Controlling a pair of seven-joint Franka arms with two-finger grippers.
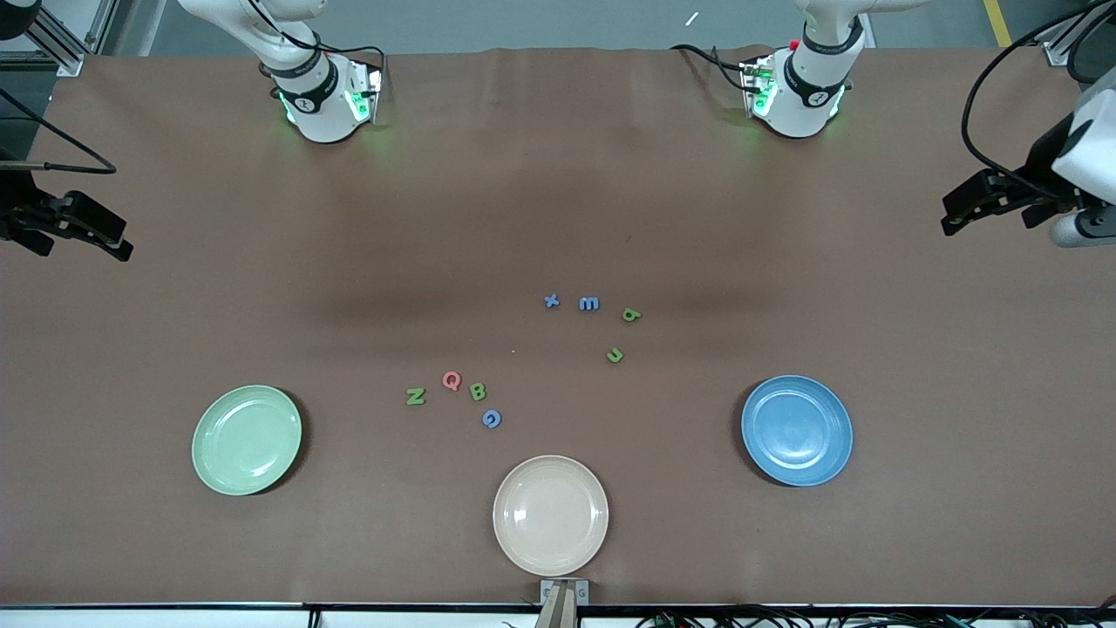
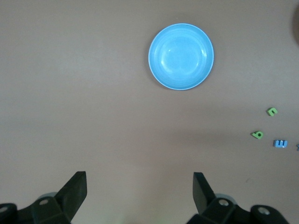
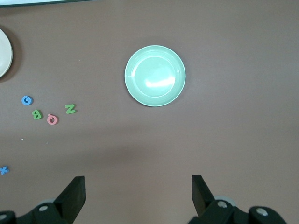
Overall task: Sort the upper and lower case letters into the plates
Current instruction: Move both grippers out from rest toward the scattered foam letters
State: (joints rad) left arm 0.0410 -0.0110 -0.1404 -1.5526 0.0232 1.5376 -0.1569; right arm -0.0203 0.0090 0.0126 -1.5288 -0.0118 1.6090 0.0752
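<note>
The mint green plate point(image 1: 247, 440) lies toward the right arm's end and shows in the right wrist view point(image 3: 155, 75). The blue plate point(image 1: 796, 430) lies toward the left arm's end and shows in the left wrist view point(image 2: 181, 56). Both are empty. Capitals N point(image 1: 416, 397), Q point(image 1: 451, 380), B point(image 1: 478, 392) and G point(image 1: 492, 419) lie in one cluster. Small letters x point(image 1: 551, 301), m point(image 1: 589, 303) and two green ones point(image 1: 631, 315) point(image 1: 615, 355) lie in another, farther from the camera. My right gripper point(image 1: 118, 247) point(image 3: 138, 189) and left gripper point(image 1: 950, 218) point(image 2: 139, 186) are open, empty, high over the table's ends.
A cream-beige plate point(image 1: 550, 515) lies empty near the table's front edge, between the two other plates; its rim shows in the right wrist view point(image 3: 3, 51). The brown table point(image 1: 558, 192) is bare between the arm bases and the letters.
</note>
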